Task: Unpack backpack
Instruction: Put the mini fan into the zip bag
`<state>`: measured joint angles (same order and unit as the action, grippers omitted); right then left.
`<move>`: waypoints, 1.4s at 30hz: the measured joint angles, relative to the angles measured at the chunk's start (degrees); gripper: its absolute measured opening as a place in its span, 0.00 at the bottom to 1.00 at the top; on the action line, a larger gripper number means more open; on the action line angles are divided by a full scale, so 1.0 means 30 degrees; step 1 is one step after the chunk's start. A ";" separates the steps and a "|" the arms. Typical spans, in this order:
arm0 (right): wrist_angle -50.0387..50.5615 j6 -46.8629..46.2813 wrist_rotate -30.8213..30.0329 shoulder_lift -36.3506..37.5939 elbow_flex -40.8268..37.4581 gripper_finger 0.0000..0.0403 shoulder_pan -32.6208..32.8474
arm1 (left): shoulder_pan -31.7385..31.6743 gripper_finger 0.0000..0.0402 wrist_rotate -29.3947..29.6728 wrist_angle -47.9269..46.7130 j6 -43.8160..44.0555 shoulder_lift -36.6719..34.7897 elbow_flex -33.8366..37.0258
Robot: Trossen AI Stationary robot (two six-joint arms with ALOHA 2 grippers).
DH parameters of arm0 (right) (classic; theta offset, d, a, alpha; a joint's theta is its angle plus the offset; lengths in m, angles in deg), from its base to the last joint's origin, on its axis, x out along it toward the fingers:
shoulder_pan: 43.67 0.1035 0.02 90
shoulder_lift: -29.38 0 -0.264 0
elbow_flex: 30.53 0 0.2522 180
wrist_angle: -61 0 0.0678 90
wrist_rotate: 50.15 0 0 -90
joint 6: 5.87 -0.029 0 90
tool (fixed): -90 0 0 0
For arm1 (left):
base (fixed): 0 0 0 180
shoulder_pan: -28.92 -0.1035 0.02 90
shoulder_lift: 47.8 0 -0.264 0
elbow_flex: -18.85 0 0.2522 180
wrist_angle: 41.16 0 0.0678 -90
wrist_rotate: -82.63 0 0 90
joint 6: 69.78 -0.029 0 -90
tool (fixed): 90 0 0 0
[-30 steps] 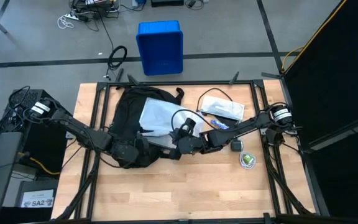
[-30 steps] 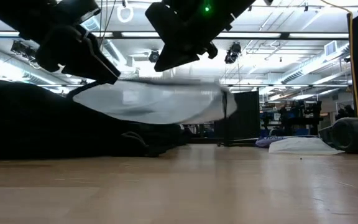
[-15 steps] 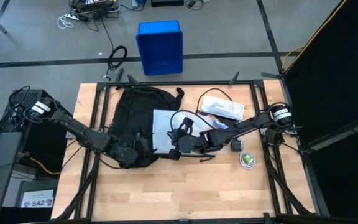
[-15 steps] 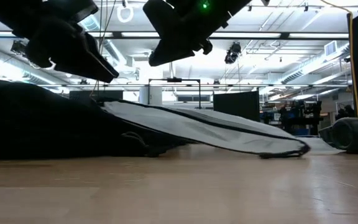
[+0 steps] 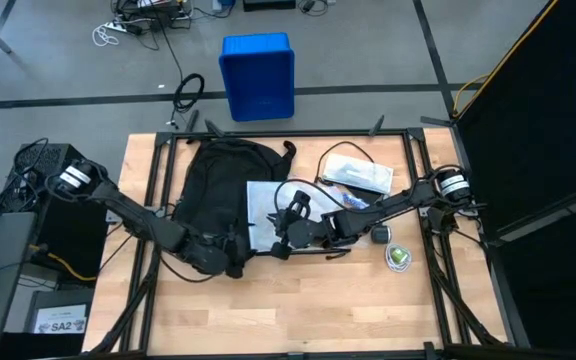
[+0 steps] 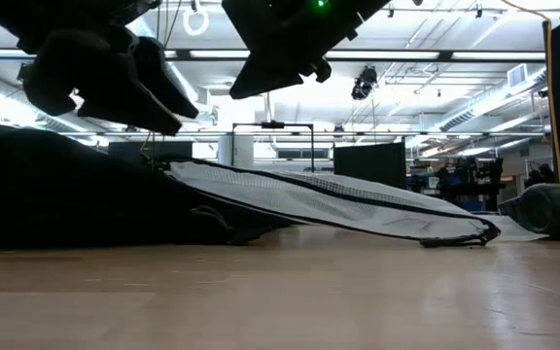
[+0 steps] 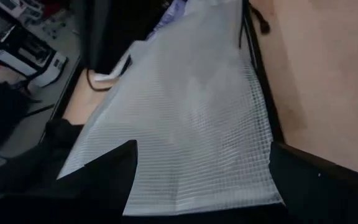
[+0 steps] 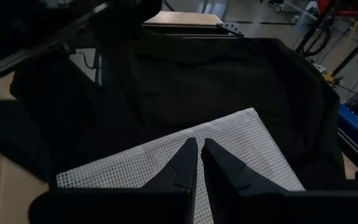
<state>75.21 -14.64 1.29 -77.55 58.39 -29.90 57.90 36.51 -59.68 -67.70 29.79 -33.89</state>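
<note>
The black backpack (image 5: pixel 213 185) lies flat at the table's far left. A white mesh pouch (image 5: pixel 268 205) leans with one end on the backpack (image 6: pixel 56 194); its other end (image 6: pixel 455 236) rests on the table. My right gripper (image 8: pixel 197 144) hangs shut just above the pouch (image 8: pixel 185 162), clear of it in the low view (image 6: pixel 251 87). My left gripper (image 5: pixel 236 250) is open near the backpack's near end, above the pouch (image 7: pixel 185 112), and touches nothing (image 6: pixel 173 119).
A white bag (image 5: pixel 358 172), a small dark roll (image 5: pixel 380 235) and a green round item (image 5: pixel 399 256) lie on the table's right half. A blue bin (image 5: pixel 258 75) stands on the floor beyond the far edge. Bare wood runs along the near edge.
The pouch, hanging level above the table a second ago, has dropped: its right end fell onto the table while the other end stayed on the backpack. My left gripper has shifted slightly toward the table's near edge, staying open.
</note>
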 joint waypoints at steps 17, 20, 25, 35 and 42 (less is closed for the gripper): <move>0.0147 0.0752 -0.0007 -0.0007 0.0000 0.00 0.0413 | 0.0134 0.82 -0.2879 -0.1812 0.0898 0.3683 -0.3480; 0.0130 0.0787 -0.0030 -0.0014 0.0000 0.01 0.0476 | 0.0134 0.82 -0.2512 -0.2055 0.1035 0.3683 -0.3482; 0.0168 0.0782 -0.0044 -0.0015 -0.0007 0.01 0.0634 | -0.0133 0.82 -0.1790 -0.2653 0.2601 0.3676 -0.3482; 0.0257 0.0787 -0.0036 -0.0015 -0.0007 0.01 0.1097 | -0.0887 0.82 -0.1662 -0.3017 0.2874 0.4859 -0.3482; 0.0321 0.0945 -0.0036 -0.0015 -0.0007 0.01 0.1292 | -0.1314 0.79 0.0153 -0.2905 0.2019 0.5373 -0.3475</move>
<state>76.17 -11.81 1.18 -77.60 58.37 -26.02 53.96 36.97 -68.40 -61.65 45.91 -44.32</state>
